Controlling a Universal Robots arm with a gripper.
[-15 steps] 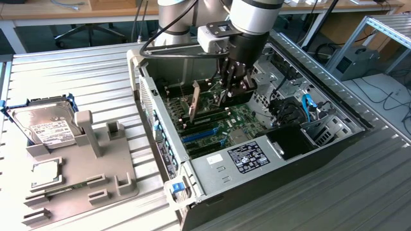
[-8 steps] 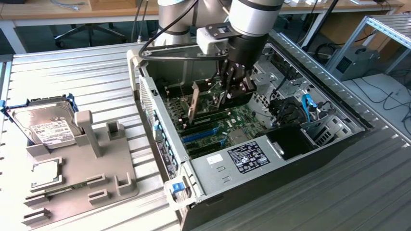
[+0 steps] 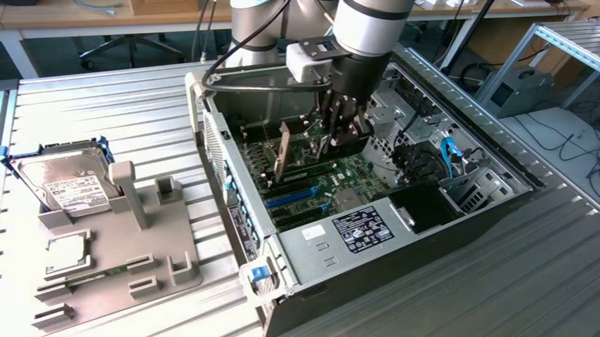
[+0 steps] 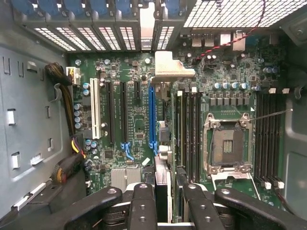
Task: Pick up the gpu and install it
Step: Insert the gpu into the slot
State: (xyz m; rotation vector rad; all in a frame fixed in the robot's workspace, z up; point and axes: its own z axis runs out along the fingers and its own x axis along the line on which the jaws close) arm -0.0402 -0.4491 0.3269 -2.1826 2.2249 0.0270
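Observation:
The gpu (image 3: 281, 151) stands on edge inside the open computer case (image 3: 487, 203), tan side toward the exterior view's left, a short way in from the case's slotted rear wall. My gripper (image 3: 334, 146) reaches down into the case from above and is shut on the card's upper edge. The wrist view looks straight down the card: its silver bracket (image 4: 169, 71) points toward the rear slot covers. The card's thin edge runs back between my gripper (image 4: 166, 189) fingers (image 4: 143, 201), over the motherboard beside a long blue slot (image 4: 152, 115). Whether its lower edge touches a slot is hidden.
A white slot (image 4: 95, 108) and black slots lie beside the blue one, with memory slots and the processor socket (image 4: 225, 141) on the other side. A cable bundle (image 4: 67, 81) hangs by the case wall. Outside, a hard drive (image 3: 66, 184) rests on a grey fixture (image 3: 140, 246).

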